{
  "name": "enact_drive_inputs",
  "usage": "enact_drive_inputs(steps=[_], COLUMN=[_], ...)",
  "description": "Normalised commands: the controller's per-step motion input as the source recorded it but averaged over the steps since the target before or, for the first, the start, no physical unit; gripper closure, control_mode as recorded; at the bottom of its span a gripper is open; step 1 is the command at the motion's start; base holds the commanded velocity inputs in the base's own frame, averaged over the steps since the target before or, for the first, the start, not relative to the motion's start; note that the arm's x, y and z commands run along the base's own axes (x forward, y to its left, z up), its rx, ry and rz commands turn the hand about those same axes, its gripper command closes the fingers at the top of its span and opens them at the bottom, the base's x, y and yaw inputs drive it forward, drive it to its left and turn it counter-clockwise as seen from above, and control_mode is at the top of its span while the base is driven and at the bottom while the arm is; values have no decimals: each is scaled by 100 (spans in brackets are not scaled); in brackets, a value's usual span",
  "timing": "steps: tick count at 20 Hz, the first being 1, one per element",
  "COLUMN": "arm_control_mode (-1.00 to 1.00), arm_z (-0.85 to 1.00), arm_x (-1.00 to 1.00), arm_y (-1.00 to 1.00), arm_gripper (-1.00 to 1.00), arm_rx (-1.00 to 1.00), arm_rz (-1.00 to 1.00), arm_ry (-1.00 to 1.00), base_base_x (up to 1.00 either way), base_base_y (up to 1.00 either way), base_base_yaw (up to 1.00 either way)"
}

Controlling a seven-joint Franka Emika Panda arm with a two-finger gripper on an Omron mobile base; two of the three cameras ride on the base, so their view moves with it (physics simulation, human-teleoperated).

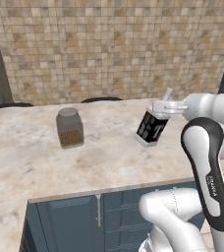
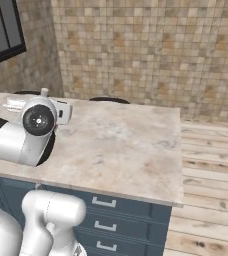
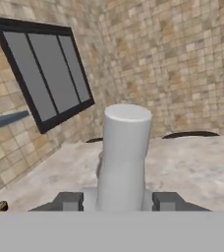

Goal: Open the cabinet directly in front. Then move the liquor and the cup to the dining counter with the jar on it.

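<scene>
From the left base view, going left to right, the jar (image 1: 70, 128) stands upright on the beige marbled tabletop (image 1: 30, 162), grey lid up, brown contents in its lower part. Well to its right, apart from it, I have the liquor (image 1: 152, 128) gripped by its pale shoulder below the slim neck in my pincer (image 1: 169, 105). The bottle is tilted: its long axis runs from the base at lower left, which sits at or just above the stone (I cannot tell which), up to the cap at upper right, so the neck points up, leaning toward my arm and away from the jar. Its black label with the white mark faces the camera.

In the hand view the pale neck and cap (image 3: 125, 157) rise between my two dark fingertips (image 3: 69, 201), which are clenched against the wider shoulder below them, one on each flank. Behind it lie the tabletop and the tiled wall, with a dark-framed window (image 3: 47, 69) at upper left.

In the right base view my wrist hides the bottle's body; the cap (image 2: 44, 92) pokes up just above my hand, over the left part of the tabletop (image 2: 131, 145).
</scene>
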Motion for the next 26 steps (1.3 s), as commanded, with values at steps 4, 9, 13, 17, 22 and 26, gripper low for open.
enact_drive_inputs(steps=[4,9,13,17,22,26], arm_control_mode=[-100,-100,-100,-100,-100,-100], arm_z=[-49,-48,-27,-17,-22,-27], arm_x=[27,8,18,43,54,58], arm_y=[0,3,11,21,24,22], arm_gripper=[100,100,100,100,100,100], arm_rx=[-16,-15,-6,0,0,-6], arm_rz=[0,1,3,1,0,0], arm_ry=[21,10,0,0,0,0], base_base_x=[0,0,0,0,0,0], base_base_y=[0,0,0,0,0,0], base_base_yaw=[0,0,0,0,0,0])
